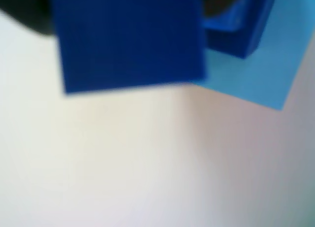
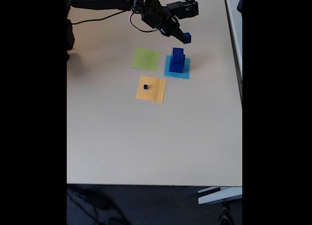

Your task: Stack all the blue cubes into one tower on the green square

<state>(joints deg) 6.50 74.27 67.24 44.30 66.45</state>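
The gripper (image 2: 184, 36) is clamped on a small blue cube (image 2: 187, 37) above the two-cube stack (image 2: 177, 60) on the cyan square (image 2: 168, 71); I'd swing it left and set it centred on the empty green square (image 2: 146, 59)

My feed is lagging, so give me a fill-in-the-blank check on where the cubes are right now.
1. The stack of dark-blue cubes stands on the ____ paper square.
2. The tiny dark-blue cube sits on the ____ paper square.
3. The lime-green paper square carries ____ cubes.
4. The gripper holds a small dark-blue cube ____ the table.

Missing words: cyan-blue; orange-yellow; no; above
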